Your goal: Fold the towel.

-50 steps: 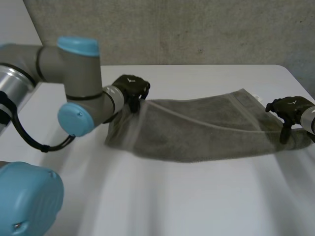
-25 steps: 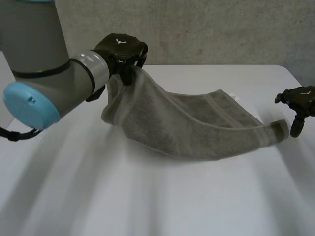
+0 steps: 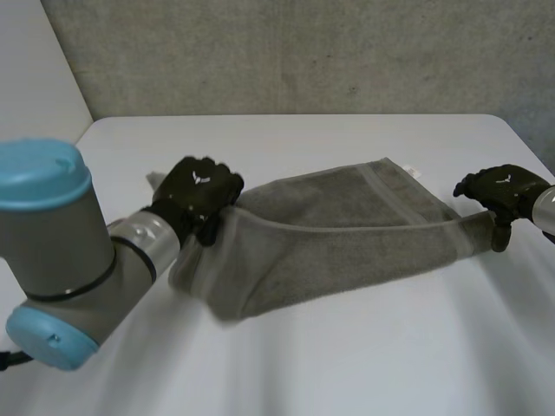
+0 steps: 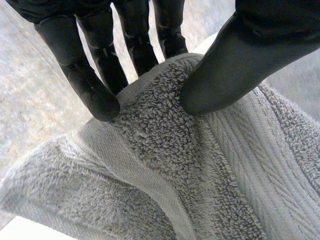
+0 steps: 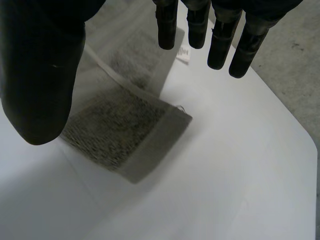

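Observation:
A grey towel [image 3: 347, 230] lies folded lengthwise across the white table [image 3: 347, 364]. My left hand [image 3: 201, 192] is shut on its left end, which is raised a little off the table. In the left wrist view the fingers [image 4: 92, 80] and thumb pinch the towel's [image 4: 200, 175] hemmed edge between them. My right hand [image 3: 503, 192] hovers open at the towel's right corner. In the right wrist view its fingers [image 5: 220, 40] are straight and hold nothing, and the towel's corner [image 5: 130, 130] lies flat on the table below the palm.
A grey wall [image 3: 303, 52] runs behind the table. The table's right edge [image 3: 531, 143] passes close by my right hand. A small white label [image 5: 184, 54] sticks out at the towel's far edge. My left arm [image 3: 52, 260] fills the near left.
My left hand lifted the towel's left end high, then brought it down and nearer to me. The towel slid left. My right hand drew off the right corner and has come back beside it.

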